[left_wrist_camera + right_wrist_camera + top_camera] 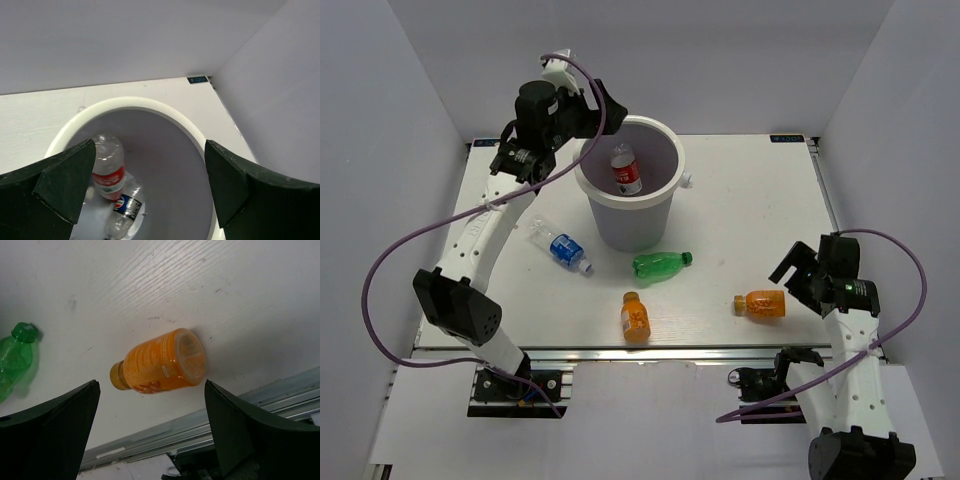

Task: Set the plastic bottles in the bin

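Since two bottles lay at the bottom of the bin (145, 102), a red-labelled bottle (107, 170) and a second clear bottle (127, 205) with a dark label beside it, while four lay out on the table (750, 200), the task looked about a third done. The left gripper (150, 180) hung over the bin's mouth, fingers spread wide with nothing between them; the bin stood toward the far edge, left of the middle. The step in hand seemed to fall to the right gripper (150, 385), which hovered with its fingers apart and empty above an orange bottle (160, 362). That bottle lay on its side near the near edge, toward the right near corner, cap pointing at the left edge. It sat centred under the gap and touched neither finger, but its length ran almost from one finger to the other. The next move therefore probably called for lowering, and perhaps turning the wrist so the fingers would close across the body, not cap to base. The green bottle (660, 265) lay just in front of the bin, the other orange bottle (635, 316) nearer the near edge, and the blue-labelled bottle (565, 250) beside the bin on the side of the left edge.
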Robot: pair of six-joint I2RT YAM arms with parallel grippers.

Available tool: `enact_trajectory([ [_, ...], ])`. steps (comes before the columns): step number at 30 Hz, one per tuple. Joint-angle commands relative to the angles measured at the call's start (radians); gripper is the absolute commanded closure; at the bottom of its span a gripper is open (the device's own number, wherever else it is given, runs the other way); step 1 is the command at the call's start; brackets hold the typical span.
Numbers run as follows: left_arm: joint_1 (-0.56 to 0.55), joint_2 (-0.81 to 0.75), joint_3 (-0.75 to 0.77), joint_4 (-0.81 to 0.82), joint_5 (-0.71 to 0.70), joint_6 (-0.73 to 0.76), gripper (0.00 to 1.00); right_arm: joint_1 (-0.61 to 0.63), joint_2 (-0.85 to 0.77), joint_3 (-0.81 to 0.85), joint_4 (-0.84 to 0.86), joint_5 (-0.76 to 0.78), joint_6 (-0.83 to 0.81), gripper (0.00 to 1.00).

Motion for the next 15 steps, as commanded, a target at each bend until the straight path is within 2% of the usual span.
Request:
enact_trajectory([
  [1,0.042,-0.064,0.007,-0.011,-0.117,0.014,0.02,-0.002,-0.029,-0.059,-0.023,-0.094,0.055,0.11],
  [3,0.087,-0.101,-0.036,-0.011,-0.122,-0.018,0.02,-0.002,-0.029,-0.121,0.022,-0.137,0.084,0.11],
  [5,0.179,-0.132,-0.086,0.000,-0.120,-0.064,0.02,-0.002,-0.018,-0.147,0.036,-0.137,0.096,0.11],
  [6,0.206,-0.168,-0.152,0.004,-0.126,-0.077,0.02,-0.002,-0.003,-0.168,0.046,-0.125,0.108,0.11],
  [8,0.275,-0.213,-0.223,0.003,-0.196,-0.098,0.02,-0.001,0.009,-0.188,0.057,-0.119,0.119,0.11],
  [12,0.320,-0.356,-0.471,0.058,-0.353,-0.138,0.02,-0.002,0.018,-0.217,0.135,-0.087,0.165,0.11],
  [13,0.325,-0.409,-0.575,0.078,-0.381,-0.170,0.02,-0.002,0.017,-0.236,0.189,-0.079,0.203,0.11],
  [15,0.329,-0.448,-0.655,0.119,-0.431,-0.193,0.02,-0.002,0.028,-0.262,0.255,-0.093,0.230,0.11],
])
